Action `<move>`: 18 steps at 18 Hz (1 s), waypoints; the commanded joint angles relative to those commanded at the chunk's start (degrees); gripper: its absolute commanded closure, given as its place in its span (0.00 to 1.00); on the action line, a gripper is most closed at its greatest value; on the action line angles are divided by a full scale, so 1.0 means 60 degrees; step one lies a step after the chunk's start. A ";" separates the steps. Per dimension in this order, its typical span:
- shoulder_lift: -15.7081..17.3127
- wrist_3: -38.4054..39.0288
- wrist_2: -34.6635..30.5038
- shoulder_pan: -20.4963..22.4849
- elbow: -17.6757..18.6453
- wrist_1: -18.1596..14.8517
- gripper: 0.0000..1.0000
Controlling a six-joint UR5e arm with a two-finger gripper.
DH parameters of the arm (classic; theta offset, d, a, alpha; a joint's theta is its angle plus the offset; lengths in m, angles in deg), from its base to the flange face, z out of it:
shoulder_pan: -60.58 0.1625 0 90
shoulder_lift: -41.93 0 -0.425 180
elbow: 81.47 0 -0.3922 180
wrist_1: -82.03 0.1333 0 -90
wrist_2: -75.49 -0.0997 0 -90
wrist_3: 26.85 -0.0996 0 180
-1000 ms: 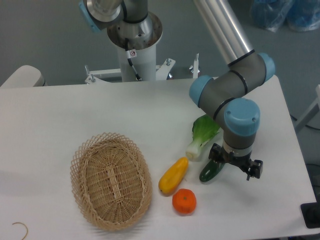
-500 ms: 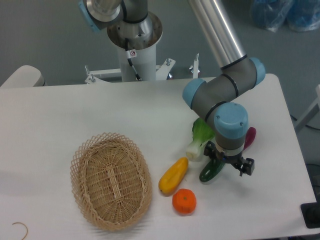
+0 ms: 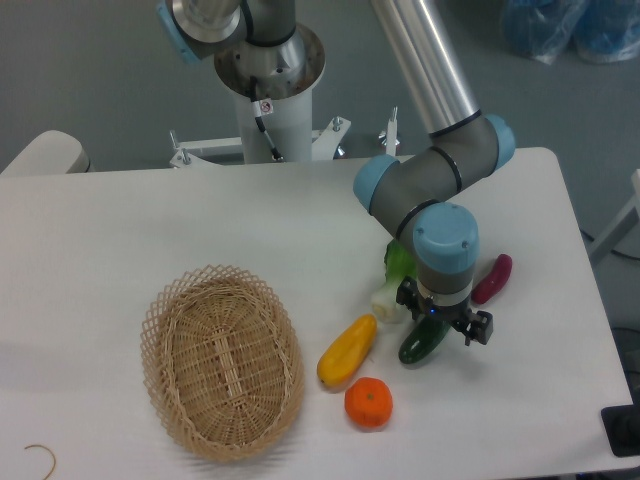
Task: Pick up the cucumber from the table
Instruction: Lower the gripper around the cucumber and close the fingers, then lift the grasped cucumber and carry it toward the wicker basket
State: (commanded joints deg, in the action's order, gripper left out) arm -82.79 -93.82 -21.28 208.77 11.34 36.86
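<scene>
A glossy, dark green, elongated cucumber (image 3: 422,340) is seen lying on the white bench (image 3: 150,230), partly covered by the tool (image 3: 440,322), whose opening cannot be told.

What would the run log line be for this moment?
phase: approach | claw: above cucumber, grip not visible | cucumber: on table, beside yellow squash | lifted: no
</scene>
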 joint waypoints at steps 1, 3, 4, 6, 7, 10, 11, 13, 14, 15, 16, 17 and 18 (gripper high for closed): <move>0.0000 0.0029 0.0000 -0.0015 0.0029 0.0000 0.00; 0.0014 0.0073 0.0000 -0.0029 0.0015 0.0000 0.00; 0.0015 0.0059 0.0000 -0.0029 0.0000 0.0000 0.02; 0.0029 -0.0014 0.0000 -0.0015 -0.0029 -0.0015 0.41; 0.0044 -0.0058 0.0015 -0.0015 -0.0015 -0.0029 0.59; 0.0059 -0.0132 0.0015 -0.0015 -0.0029 -0.0044 0.79; 0.0073 -0.0175 0.0015 -0.0015 -0.0044 -0.0044 0.83; 0.0088 -0.0293 0.0015 -0.0015 -0.0073 -0.0044 0.83; 0.0102 -0.0336 0.0000 -0.0015 -0.0117 -0.0059 0.83; 0.0103 -0.0380 0.0015 -0.0015 -0.0190 -0.0073 0.83; 0.0132 -0.0424 0.0015 -0.0015 -0.0263 -0.0117 0.83; 0.0146 -0.0468 0.0015 -0.0015 -0.0365 -0.0161 0.83; 0.0175 -0.0483 0.0029 -0.0015 -0.0482 -0.0219 0.83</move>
State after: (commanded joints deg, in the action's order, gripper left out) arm -81.73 -96.72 -21.10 208.68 8.45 35.54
